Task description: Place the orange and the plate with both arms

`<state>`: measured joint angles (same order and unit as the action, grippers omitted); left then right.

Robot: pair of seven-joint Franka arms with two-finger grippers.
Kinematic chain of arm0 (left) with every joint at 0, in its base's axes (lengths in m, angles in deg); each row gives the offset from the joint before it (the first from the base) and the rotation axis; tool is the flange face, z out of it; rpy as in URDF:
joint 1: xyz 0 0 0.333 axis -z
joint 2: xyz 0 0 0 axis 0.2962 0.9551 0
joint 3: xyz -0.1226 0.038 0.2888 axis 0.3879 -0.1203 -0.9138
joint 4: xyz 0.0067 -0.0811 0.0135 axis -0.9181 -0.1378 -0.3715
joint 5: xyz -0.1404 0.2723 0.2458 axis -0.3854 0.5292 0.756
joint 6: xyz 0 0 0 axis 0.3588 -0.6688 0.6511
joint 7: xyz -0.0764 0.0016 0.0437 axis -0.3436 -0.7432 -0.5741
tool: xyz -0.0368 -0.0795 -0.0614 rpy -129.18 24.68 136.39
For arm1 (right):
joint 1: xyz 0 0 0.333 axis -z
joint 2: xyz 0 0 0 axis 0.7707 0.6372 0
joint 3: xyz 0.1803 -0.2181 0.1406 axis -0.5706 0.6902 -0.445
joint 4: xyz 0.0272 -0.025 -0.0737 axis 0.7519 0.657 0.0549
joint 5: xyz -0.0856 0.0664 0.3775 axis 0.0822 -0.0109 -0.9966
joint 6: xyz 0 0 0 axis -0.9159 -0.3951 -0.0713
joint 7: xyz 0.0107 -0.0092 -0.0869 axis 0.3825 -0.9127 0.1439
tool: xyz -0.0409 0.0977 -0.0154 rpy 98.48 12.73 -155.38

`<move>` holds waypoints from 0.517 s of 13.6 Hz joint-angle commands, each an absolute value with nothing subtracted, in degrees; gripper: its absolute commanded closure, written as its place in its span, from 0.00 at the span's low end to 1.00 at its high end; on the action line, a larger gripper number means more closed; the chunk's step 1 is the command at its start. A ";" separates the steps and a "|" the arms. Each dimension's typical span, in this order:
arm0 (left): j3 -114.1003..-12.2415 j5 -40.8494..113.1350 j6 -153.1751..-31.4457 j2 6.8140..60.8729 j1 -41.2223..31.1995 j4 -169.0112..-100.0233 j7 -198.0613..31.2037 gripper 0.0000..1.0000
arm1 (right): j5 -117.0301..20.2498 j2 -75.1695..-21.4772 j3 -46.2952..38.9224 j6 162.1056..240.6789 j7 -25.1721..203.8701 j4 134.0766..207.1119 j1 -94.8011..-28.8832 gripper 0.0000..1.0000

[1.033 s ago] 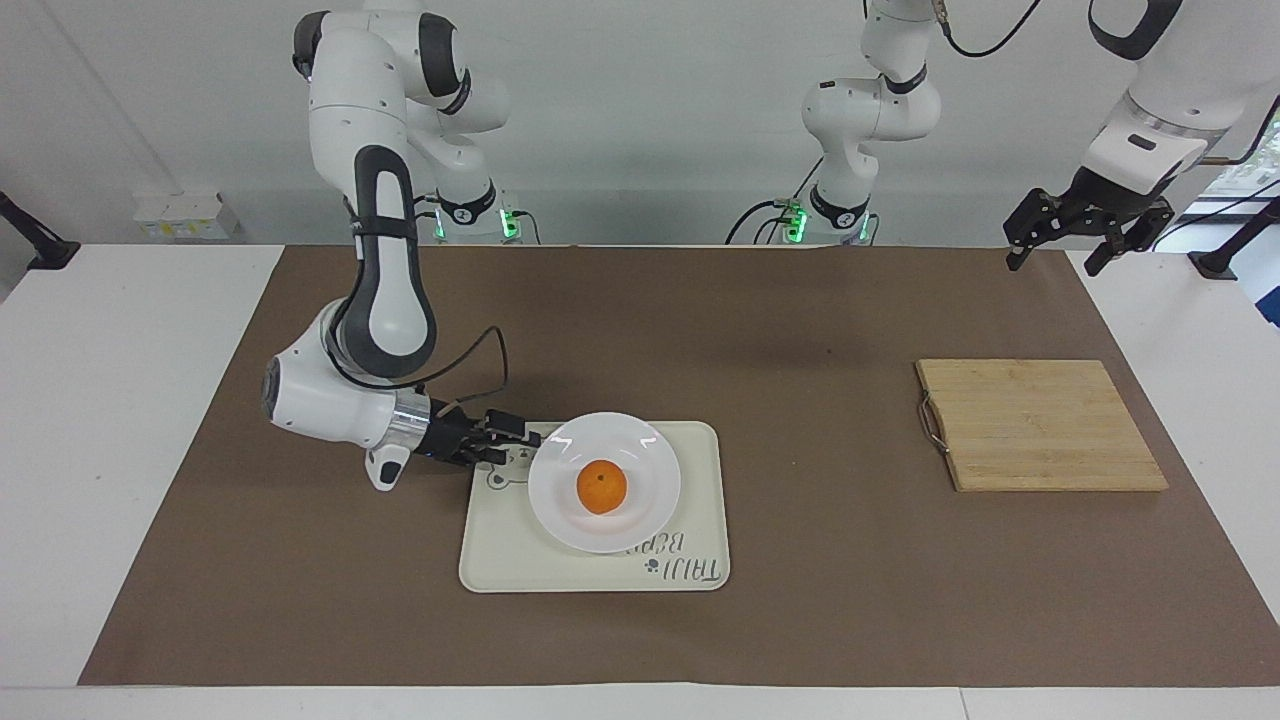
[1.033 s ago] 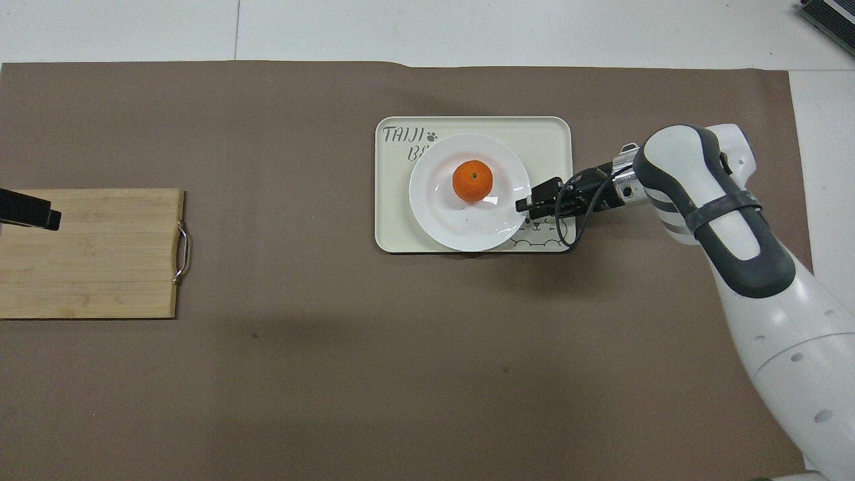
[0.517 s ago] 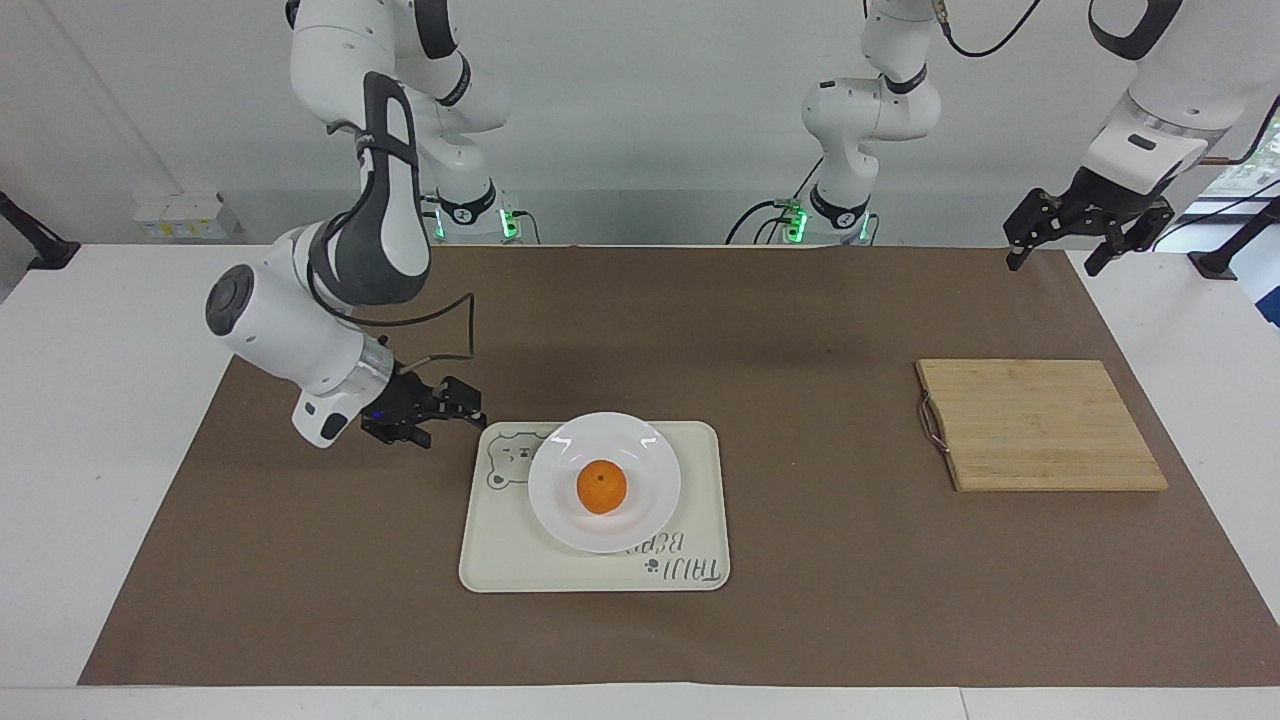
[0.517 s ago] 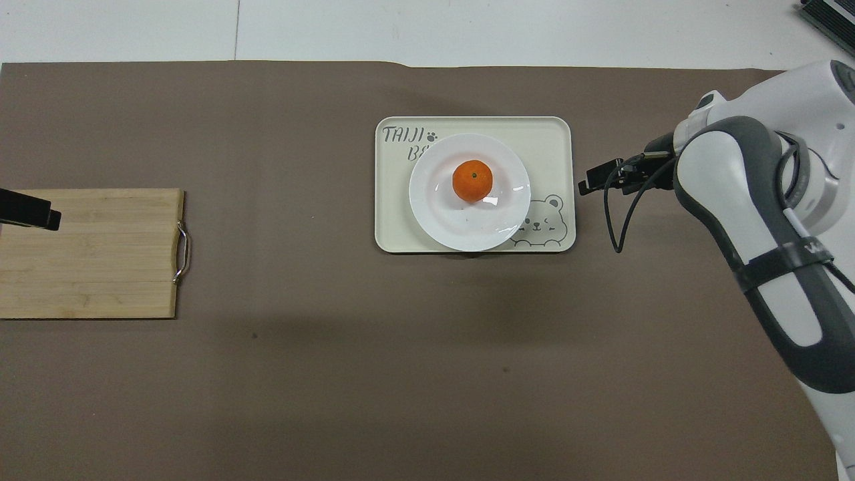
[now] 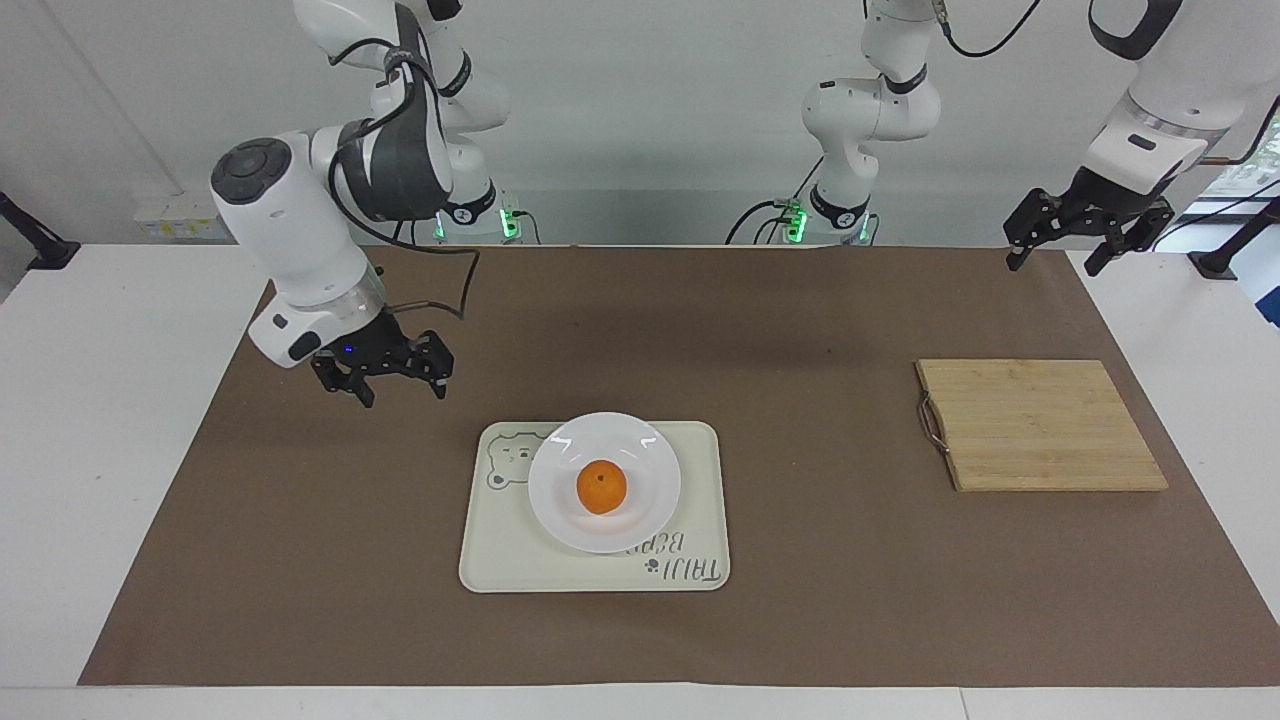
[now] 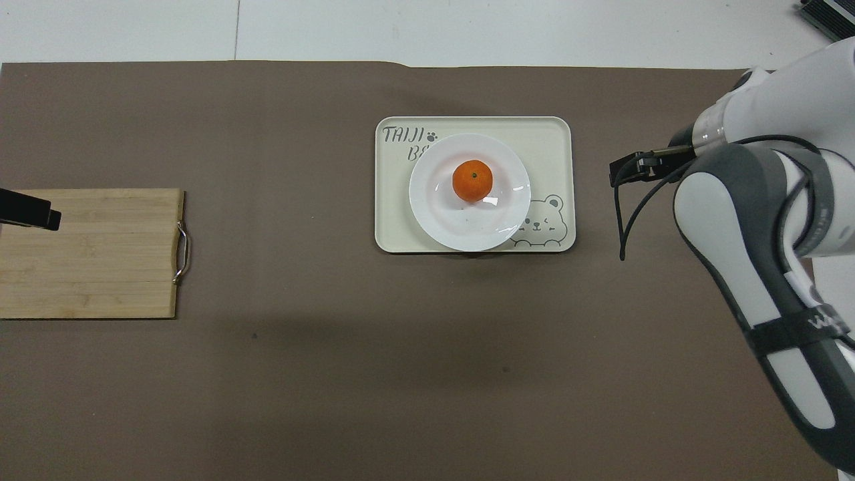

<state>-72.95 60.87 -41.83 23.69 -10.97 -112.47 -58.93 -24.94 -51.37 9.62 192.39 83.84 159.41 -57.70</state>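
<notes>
The orange [image 5: 601,487] [image 6: 472,180] sits in the middle of the white plate [image 5: 650,450] [image 6: 461,227], and the plate rests on a cream bear-print tray. My right gripper [image 5: 400,390] [image 6: 631,170] hangs open and empty above the brown mat, off the tray toward the right arm's end and clear of the plate. My left gripper [image 5: 1052,262] [image 6: 27,215] waits open and empty, raised over the cutting board at the left arm's end, with only its tip showing in the overhead view.
The cream tray [image 5: 500,560] [image 6: 548,133] lies mid-table. A bamboo cutting board [image 5: 1040,425] [image 6: 93,254] with a metal handle lies toward the left arm's end. A brown mat [image 5: 800,620] covers most of the table.
My right gripper has drawn back from the plate's rim, risen and swung toward the right arm's end. The plate, orange and left arm have not moved.
</notes>
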 commanded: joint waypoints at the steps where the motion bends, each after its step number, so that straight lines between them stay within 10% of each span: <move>1: -72.53 61.63 -41.38 22.82 -11.43 -112.95 -58.49 0.00 | -22.64 -55.30 10.36 189.19 81.09 160.36 -55.26 0.00; 7: -72.53 61.63 -41.38 22.82 -11.43 -112.95 -58.49 0.00 | -16.57 -64.27 11.42 176.63 78.19 158.35 -54.72 0.00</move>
<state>-72.95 60.87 -41.83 23.69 -10.97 -112.48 -58.93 -18.57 -62.04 11.85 180.05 80.30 158.94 -54.58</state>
